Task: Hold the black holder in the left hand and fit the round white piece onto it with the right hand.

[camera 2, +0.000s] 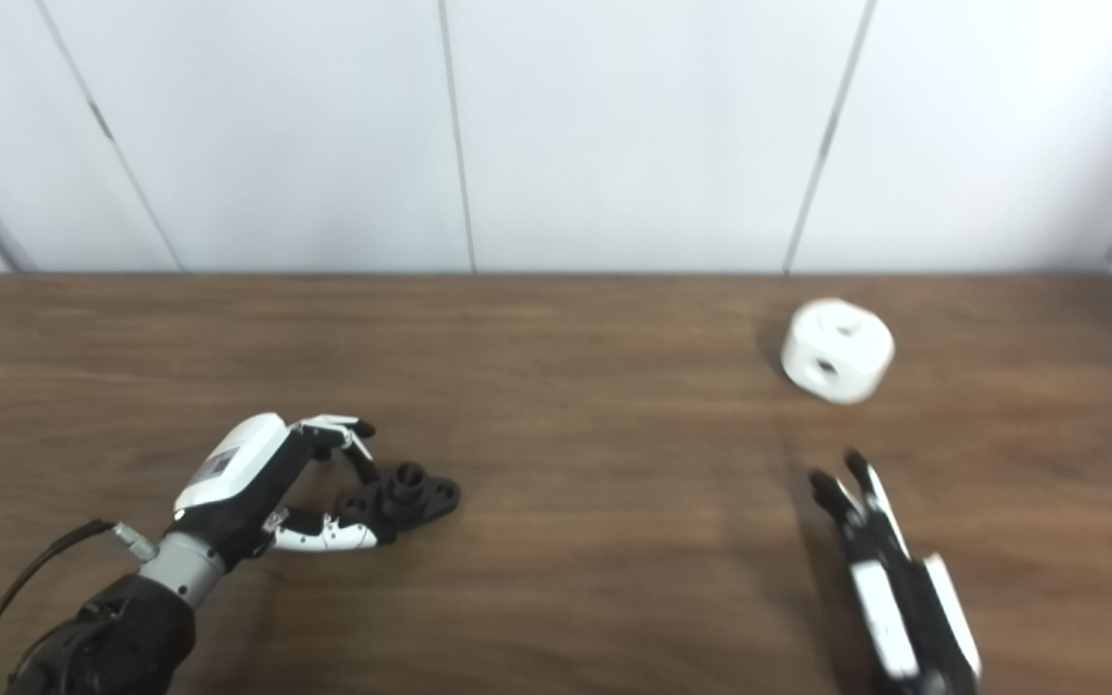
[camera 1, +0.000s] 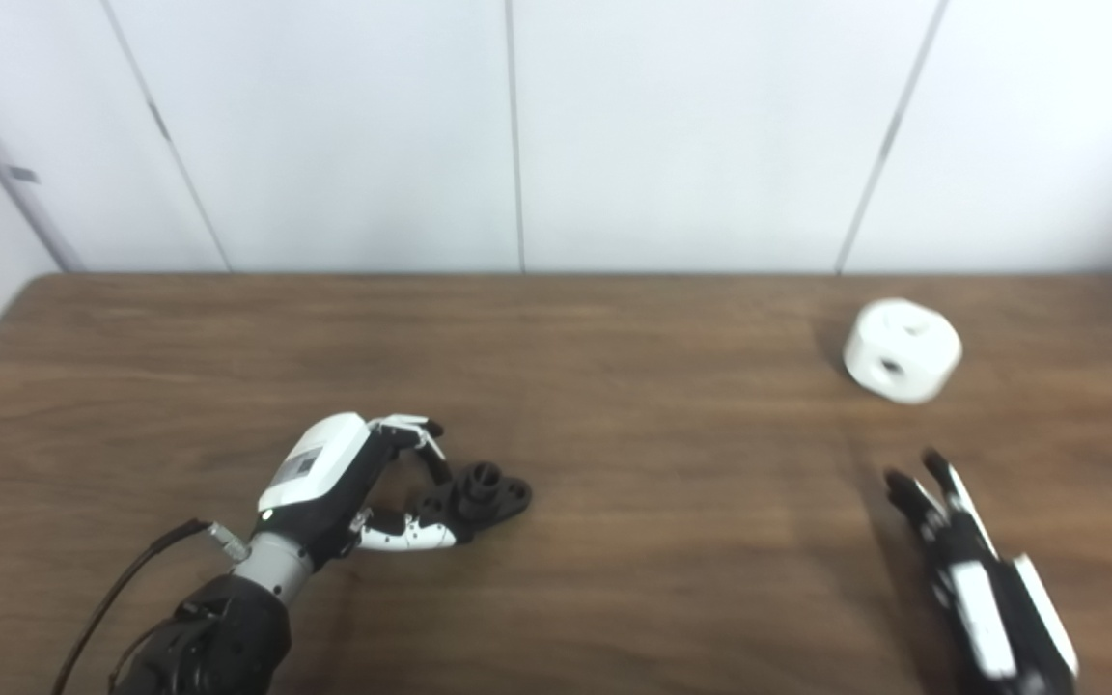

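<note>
At the lower left of the frame the left arm rises from the bottom edge, dark at the forearm with a cable looping beside it, and ends in the left hand (camera 1: 344, 483), whose white back faces up and to the left. Its fingers (camera 1: 411, 426) curl over from above and its thumb (camera 1: 408, 534) reaches along the table from below, and both meet the near end of the black holder (camera 1: 484, 490); whether they truly clamp it or only touch it cannot be told. The holder lies on the brown wooden table (camera 1: 614, 386), left of centre, a small dark piece with a short upright tube on a flat lobed base, its far end sticking out to the right of the hand. The middle of the table is bare wood, and behind it a white panelled wall (camera 1: 691, 125) fills the upper half of the frame. In the upper right part of the table sits the round white piece (camera 2: 838, 349), a chunky disc with a dark hole in its side and a recess on top, resting alone. Below it, at the lower right, the right hand (camera 2: 889, 584) points up the frame with its dark fingers straight and slightly spread, holding nothing, near the white piece but apart from it; it is blurred.
</note>
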You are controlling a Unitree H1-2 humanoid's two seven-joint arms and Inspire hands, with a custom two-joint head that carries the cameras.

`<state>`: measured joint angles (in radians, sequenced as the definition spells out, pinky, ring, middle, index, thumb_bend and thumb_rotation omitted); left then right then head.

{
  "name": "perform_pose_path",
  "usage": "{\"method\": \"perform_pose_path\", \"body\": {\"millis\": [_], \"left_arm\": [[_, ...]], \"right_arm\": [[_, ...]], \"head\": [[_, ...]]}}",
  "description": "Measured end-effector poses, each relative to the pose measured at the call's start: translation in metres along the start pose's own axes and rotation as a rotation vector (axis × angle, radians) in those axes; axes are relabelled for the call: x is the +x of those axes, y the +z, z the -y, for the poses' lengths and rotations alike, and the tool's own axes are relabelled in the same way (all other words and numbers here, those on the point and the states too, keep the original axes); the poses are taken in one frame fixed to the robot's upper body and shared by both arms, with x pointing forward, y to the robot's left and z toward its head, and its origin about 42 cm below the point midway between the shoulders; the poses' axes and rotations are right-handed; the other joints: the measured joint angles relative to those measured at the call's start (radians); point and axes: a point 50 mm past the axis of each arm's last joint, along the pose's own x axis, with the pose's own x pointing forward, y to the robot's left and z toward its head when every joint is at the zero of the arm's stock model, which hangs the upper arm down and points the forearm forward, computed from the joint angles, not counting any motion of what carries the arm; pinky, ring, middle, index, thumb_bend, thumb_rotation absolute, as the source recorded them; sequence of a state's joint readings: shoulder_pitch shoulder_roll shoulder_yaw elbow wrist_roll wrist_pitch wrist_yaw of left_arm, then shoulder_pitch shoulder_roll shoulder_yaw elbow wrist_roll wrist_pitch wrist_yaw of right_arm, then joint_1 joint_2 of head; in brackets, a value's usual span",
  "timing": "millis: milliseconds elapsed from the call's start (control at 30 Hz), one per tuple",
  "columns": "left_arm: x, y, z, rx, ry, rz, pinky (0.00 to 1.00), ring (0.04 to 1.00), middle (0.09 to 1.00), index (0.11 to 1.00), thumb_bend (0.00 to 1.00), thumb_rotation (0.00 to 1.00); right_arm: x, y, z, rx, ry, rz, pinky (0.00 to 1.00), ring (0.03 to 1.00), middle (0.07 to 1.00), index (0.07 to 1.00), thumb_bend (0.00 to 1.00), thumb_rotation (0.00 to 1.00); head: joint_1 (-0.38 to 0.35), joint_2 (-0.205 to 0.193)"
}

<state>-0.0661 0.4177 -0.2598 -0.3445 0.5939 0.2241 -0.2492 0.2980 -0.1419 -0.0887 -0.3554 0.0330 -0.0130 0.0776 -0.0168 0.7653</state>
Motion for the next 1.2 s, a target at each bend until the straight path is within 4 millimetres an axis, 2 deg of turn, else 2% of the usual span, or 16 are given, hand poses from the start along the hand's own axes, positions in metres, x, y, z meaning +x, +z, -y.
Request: {"method": "perform_pose_path", "body": {"millis": [233, 400, 533, 700, 833, 1100, 1200], "left_arm": [[-0.008, 0.026, 0.021, 0.005, -0.07, 0.101, 0.75, 0.873, 0.797, 0.486, 0.52, 0.06], [-0.008, 0.04, 0.034, 0.009, -0.093, 0.13, 0.77, 0.872, 0.805, 0.486, 0.52, 0.06], [-0.008, 0.051, 0.045, 0.034, -0.11, 0.163, 0.82, 0.87, 0.805, 0.486, 0.52, 0.06], [-0.01, 0.066, 0.064, 0.031, -0.134, 0.223, 0.86, 0.868, 0.803, 0.486, 0.52, 0.06], [-0.013, 0.067, 0.077, 0.076, -0.125, 0.273, 0.87, 0.859, 0.791, 0.486, 0.52, 0.06], [-0.012, 0.063, 0.081, 0.114, -0.105, 0.282, 0.89, 0.864, 0.796, 0.487, 0.52, 0.06], [-0.013, 0.063, 0.081, 0.128, -0.098, 0.281, 0.88, 0.856, 0.792, 0.486, 0.52, 0.06]], "right_arm": [[0.002, 0.007, -0.006, -0.016, 0.002, -0.025, 1.0, 0.934, 0.913, 1.0, 0.62, 0.96], [0.004, 0.012, -0.007, -0.023, 0.003, -0.016, 1.0, 0.938, 0.915, 1.0, 0.58, 0.99], [0.004, 0.015, -0.008, -0.025, 0.006, -0.015, 1.0, 0.931, 0.915, 1.0, 0.59, 0.98], [0.004, 0.018, -0.007, -0.023, 0.004, -0.019, 1.0, 0.933, 0.916, 1.0, 0.59, 0.97], [0.004, 0.018, -0.006, -0.023, -0.001, -0.019, 1.0, 0.924, 0.913, 1.0, 0.59, 0.97], [0.004, 0.018, -0.003, -0.017, -0.008, -0.019, 1.0, 0.933, 0.921, 1.0, 0.6, 0.97], [0.003, 0.019, -0.001, -0.02, -0.02, -0.016, 1.0, 0.916, 0.909, 0.995, 0.61, 0.94]], "head": [[-0.025, 0.055], [-0.026, 0.078], [-0.025, 0.089], [-0.025, 0.089], [-0.028, 0.086], [-0.055, 0.072], [-0.072, 0.068]]}}
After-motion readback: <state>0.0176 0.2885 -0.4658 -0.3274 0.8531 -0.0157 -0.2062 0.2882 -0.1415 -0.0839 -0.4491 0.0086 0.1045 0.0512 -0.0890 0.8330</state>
